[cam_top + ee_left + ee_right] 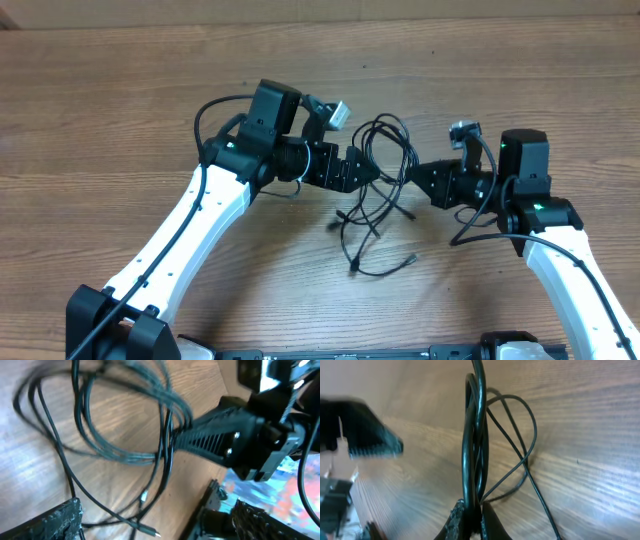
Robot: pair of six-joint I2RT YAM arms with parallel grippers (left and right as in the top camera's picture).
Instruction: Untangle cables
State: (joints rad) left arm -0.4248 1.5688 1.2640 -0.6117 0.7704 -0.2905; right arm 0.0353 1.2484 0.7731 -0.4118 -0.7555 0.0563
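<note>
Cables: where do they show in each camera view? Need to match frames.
Overhead: cables near mid-frame, slightly right of centre.
Left wrist: loops across the upper left and centre.
Right wrist: upright bundle at centre.
Shared landmark: right gripper pinching the cables, also seen overhead and from the left wrist.

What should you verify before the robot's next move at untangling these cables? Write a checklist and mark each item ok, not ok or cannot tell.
1. Right claw shut on the thin black cables: ok.
2. Left claw open, fingers apart: ok.
3. One single strand lined up between the left fingers: cannot tell, several run there.
4. Cable loops separated: not ok, they cross each other.
5. Small plug end resting on the brown wooden table: ok.
</note>
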